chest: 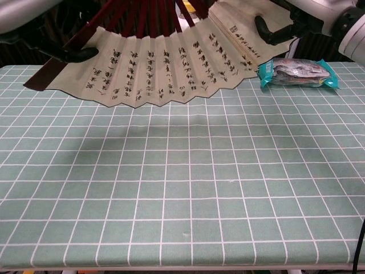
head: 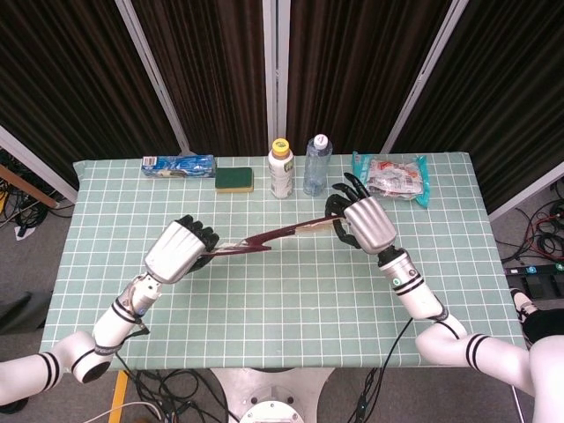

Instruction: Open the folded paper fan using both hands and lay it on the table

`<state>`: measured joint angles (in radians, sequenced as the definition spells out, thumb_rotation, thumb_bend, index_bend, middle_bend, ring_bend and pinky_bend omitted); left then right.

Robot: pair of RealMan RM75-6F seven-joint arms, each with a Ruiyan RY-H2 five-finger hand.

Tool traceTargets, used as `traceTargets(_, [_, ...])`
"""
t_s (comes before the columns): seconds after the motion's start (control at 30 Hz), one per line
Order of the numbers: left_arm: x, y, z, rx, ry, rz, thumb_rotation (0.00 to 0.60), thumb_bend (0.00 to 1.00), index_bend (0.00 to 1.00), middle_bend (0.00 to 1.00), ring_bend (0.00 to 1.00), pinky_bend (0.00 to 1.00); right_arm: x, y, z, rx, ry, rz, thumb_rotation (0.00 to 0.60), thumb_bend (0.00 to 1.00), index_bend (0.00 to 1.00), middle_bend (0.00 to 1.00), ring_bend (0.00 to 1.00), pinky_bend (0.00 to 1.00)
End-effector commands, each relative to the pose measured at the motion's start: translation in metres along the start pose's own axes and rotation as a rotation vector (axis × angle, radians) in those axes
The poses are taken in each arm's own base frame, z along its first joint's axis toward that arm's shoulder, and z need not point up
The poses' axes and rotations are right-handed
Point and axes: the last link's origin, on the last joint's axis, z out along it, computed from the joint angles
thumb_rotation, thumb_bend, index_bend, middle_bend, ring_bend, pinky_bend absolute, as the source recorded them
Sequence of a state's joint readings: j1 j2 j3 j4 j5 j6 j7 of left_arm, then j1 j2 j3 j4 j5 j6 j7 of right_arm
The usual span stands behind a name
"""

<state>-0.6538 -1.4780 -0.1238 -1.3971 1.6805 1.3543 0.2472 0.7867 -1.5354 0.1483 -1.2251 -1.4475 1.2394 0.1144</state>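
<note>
The paper fan (chest: 165, 65) is spread wide in the air above the table, cream paper with black writing and dark red ribs. In the head view the paper fan (head: 278, 235) shows nearly edge-on between both hands. My left hand (head: 181, 249) grips its left outer rib; its dark fingers and part of the silver hand (chest: 80, 55) show in the chest view. My right hand (head: 363, 221) holds the right end, its fingers (chest: 274, 31) curled over the paper's upper right edge.
Along the back of the green checked table (head: 264, 308) stand a yellow-capped bottle (head: 281, 167), a clear water bottle (head: 316, 164), a green sponge (head: 234, 180), a blue packet (head: 178, 164) and a teal snack bag (chest: 296, 71).
</note>
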Motion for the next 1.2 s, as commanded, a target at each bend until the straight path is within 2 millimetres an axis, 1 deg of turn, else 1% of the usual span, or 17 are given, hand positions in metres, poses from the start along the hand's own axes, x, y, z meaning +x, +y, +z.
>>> traceTargets(0.03, [-0.008, 0.000, -0.004, 0.016, 0.004, 0.064, 0.600, 0.32, 0.64, 0.66, 0.66, 0.61, -0.006, 0.007, -0.008, 0.000, 0.031, -0.053, 0.600, 0.69, 0.74, 0.40, 0.18, 0.05])
traceTargets(0.23, [-0.011, -0.011, -0.004, 0.069, 0.042, 0.176, 0.600, 0.32, 0.63, 0.65, 0.66, 0.61, -0.005, 0.013, -0.010, 0.012, 0.108, -0.120, 0.600, 0.69, 0.72, 0.38, 0.18, 0.03])
traceTargets(0.37, [-0.015, -0.013, -0.006, 0.072, 0.038, 0.202, 0.600, 0.32, 0.61, 0.64, 0.66, 0.61, -0.009, 0.015, -0.015, 0.028, 0.131, -0.151, 0.600, 0.69, 0.70, 0.37, 0.18, 0.03])
traceTargets(0.57, [-0.026, -0.007, -0.011, 0.061, 0.037, 0.288, 0.600, 0.32, 0.59, 0.63, 0.65, 0.61, -0.021, 0.019, -0.024, 0.050, 0.152, -0.218, 0.600, 0.68, 0.67, 0.36, 0.18, 0.00])
traceTargets(0.67, [-0.031, -0.003, -0.018, 0.048, 0.031, 0.337, 0.600, 0.32, 0.59, 0.63, 0.65, 0.61, -0.023, 0.024, -0.030, 0.046, 0.165, -0.264, 0.600, 0.68, 0.66, 0.36, 0.18, 0.00])
traceTargets(0.8, [-0.036, 0.005, -0.026, 0.027, 0.021, 0.344, 0.600, 0.32, 0.58, 0.62, 0.65, 0.61, -0.024, 0.025, -0.038, 0.055, 0.174, -0.284, 0.600, 0.68, 0.66, 0.35, 0.17, 0.00])
traceTargets(0.93, [-0.041, 0.014, -0.029, 0.013, -0.005, 0.356, 0.600, 0.32, 0.57, 0.61, 0.64, 0.60, -0.028, 0.026, -0.048, 0.059, 0.167, -0.305, 0.600, 0.68, 0.64, 0.35, 0.17, 0.00])
traceTargets(1.07, [-0.045, 0.021, -0.031, 0.035, -0.038, 0.384, 0.600, 0.32, 0.56, 0.60, 0.64, 0.59, -0.033, 0.027, -0.058, 0.032, 0.168, -0.295, 0.600, 0.67, 0.57, 0.32, 0.14, 0.00])
traceTargets(1.2, [-0.045, 0.029, -0.033, 0.053, -0.063, 0.360, 0.600, 0.32, 0.54, 0.58, 0.64, 0.58, -0.037, 0.027, -0.069, 0.016, 0.173, -0.306, 0.600, 0.67, 0.52, 0.28, 0.11, 0.00])
